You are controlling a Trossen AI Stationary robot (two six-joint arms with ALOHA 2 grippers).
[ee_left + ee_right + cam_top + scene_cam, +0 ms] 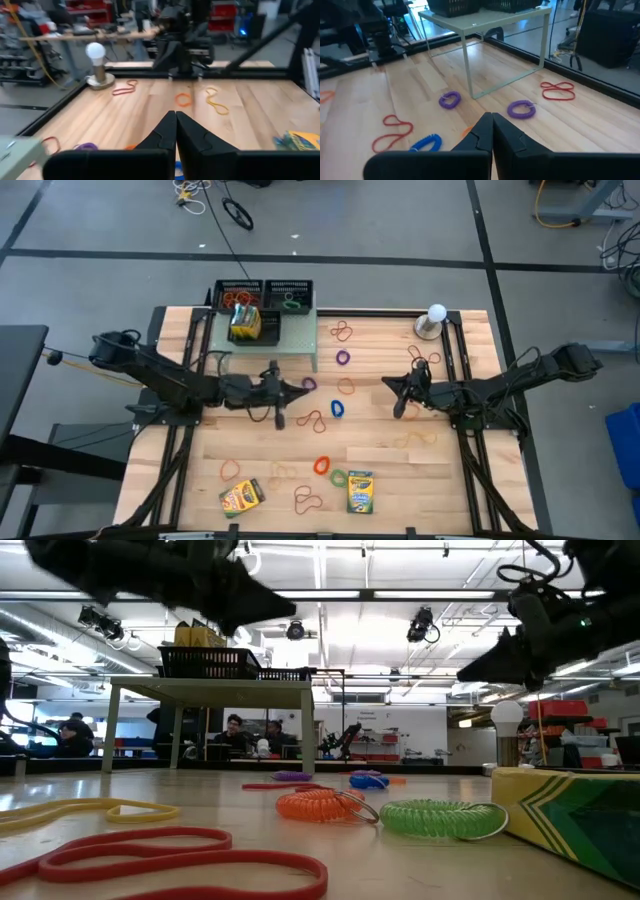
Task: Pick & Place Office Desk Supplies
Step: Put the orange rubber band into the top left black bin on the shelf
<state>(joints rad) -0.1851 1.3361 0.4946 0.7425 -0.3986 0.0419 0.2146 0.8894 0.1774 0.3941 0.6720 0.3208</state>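
Both empty and pressed together mid-table: left pincer (pixel 303 388) nearer the purple coil band (pixel 309 383) than right pincer (pixel 387 383).

The wooden desk (pixel 240 470) carries scattered rubber bands (pixel 311 420), two crayon boxes (pixel 360 492), a pale green shelf (pixel 295 335); a white ball on a stand (pixel 434 320).

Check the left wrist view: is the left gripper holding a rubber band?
No. The left gripper has its fingers pressed together with nothing between them, above the bare wooden table.
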